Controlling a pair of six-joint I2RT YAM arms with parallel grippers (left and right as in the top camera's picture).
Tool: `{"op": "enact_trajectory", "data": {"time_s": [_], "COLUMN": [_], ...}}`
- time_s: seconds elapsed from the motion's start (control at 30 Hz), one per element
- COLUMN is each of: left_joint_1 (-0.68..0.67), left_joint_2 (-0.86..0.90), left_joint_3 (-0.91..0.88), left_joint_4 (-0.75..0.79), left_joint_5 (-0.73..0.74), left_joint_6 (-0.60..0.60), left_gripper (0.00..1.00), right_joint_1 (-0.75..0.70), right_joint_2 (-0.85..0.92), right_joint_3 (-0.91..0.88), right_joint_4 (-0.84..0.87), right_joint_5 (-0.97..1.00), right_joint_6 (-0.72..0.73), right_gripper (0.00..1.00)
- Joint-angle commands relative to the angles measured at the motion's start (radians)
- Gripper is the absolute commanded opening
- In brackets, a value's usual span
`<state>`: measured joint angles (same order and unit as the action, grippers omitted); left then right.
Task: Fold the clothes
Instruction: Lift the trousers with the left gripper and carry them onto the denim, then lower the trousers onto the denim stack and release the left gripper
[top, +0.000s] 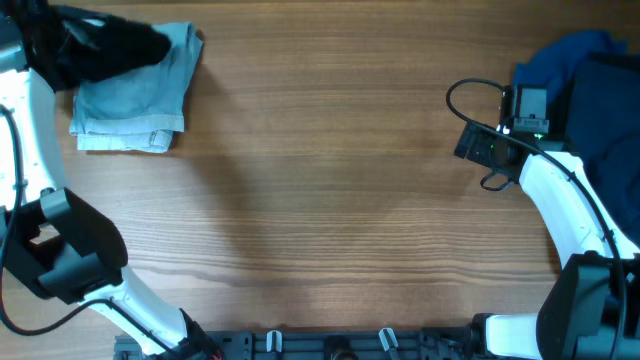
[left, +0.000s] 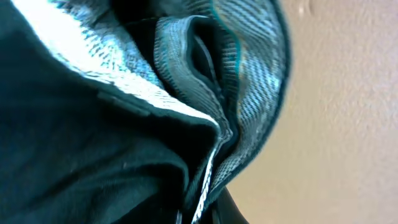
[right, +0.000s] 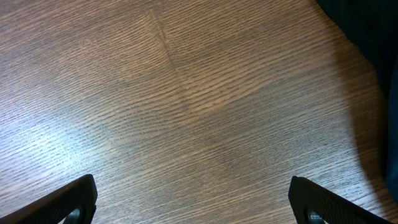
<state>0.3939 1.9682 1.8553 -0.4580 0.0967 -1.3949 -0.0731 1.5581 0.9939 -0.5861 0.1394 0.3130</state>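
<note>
Crumpled black shorts (left: 93, 162) with a whitish ribbed inner waistband fill my left wrist view, pinched tight in my left pincer (left: 205, 210). Overhead they sit at the upper left, overlapping a folded pale blue garment (top: 135, 100), too bunched to show a long axis. My right pincer (right: 193, 208) gapes wide over the bare wooden table (top: 320, 180). The dark blue garments (top: 585, 70) lie to its upper right, nearer that arm.
</note>
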Motion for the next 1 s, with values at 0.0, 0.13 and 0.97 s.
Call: {"op": "enact_trajectory", "data": {"time_s": [0.0, 0.13, 0.97], "left_joint_1": [-0.003, -0.003, -0.060], "left_joint_2": [-0.001, 0.003, 0.168], "left_joint_3": [0.010, 0.010, 0.010], "left_joint_4": [0.092, 0.262, -0.299], "left_joint_5": [0.049, 0.135, 0.070], "left_joint_6": [-0.103, -0.101, 0.396], "left_gripper": [0.04, 0.04, 0.04], "right_joint_1": [0.001, 0.001, 0.001], "right_joint_2": [-0.010, -0.010, -0.010], "right_joint_3": [0.008, 0.008, 0.008], "right_joint_4": [0.002, 0.002, 0.002], "right_joint_5": [0.018, 0.018, 0.018], "right_joint_6": [0.002, 0.002, 0.002], "right_gripper": [1.00, 1.00, 1.00]}}
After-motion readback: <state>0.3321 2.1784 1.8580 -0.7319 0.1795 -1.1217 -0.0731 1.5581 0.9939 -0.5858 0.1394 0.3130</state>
